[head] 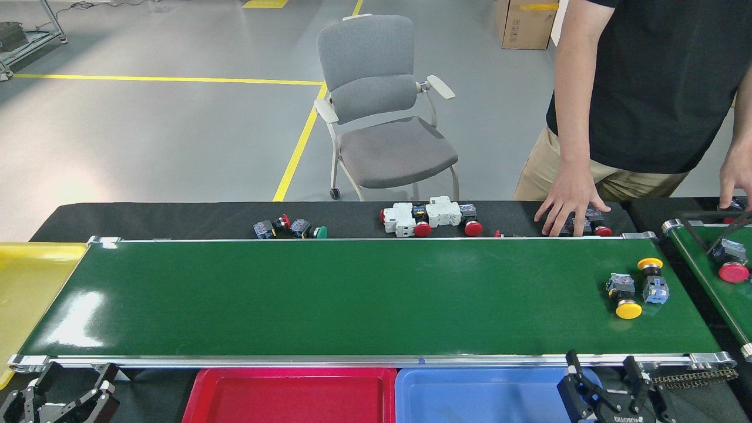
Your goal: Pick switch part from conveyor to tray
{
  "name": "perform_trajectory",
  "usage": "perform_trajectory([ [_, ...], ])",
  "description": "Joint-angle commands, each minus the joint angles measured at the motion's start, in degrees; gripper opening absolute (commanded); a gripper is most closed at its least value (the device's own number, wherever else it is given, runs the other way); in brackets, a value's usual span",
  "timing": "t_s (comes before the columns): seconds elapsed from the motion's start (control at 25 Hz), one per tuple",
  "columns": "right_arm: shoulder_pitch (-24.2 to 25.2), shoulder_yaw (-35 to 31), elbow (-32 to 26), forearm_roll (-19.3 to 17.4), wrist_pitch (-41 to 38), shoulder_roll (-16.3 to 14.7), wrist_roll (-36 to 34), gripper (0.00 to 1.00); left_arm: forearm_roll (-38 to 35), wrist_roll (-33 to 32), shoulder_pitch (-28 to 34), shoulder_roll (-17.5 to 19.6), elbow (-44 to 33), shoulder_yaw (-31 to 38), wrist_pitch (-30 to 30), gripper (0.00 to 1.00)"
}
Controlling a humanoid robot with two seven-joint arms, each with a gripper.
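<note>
On the conveyor (pixel 352 294), two yellow-capped switch parts (pixel 637 286) lie side by side.

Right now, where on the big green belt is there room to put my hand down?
Almost all of the conveyor is bare, from the yellow tray rightward. Only its right end is crowded, by two yellow-capped switch parts. The black strip behind holds many parts.

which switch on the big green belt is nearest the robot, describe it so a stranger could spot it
Find the long green conveyor and follow it to its right end, where two yellow-capped switches lie side by side. The one meant is the left switch, lying nearer the blue tray. Its yellow cap points toward the robot, while the neighbour has its cap pointing away.
</note>
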Motion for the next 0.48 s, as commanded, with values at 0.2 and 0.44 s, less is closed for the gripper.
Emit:
perform_trajectory([
  [0.2,-10.2,-0.4,8.4,-0.2,3.6,-2.3,5.3,1.00,0.3,0.5,-0.3,0.3,-0.7,0.1,-0.2,1.00],
  [0.44,-15.8,0.3,13.7,-0.2,3.2,-4.0,7.1,0.99,0.3,0.5,-0.3,0.2,-0.6,0.0,-0.2,1.00],
])
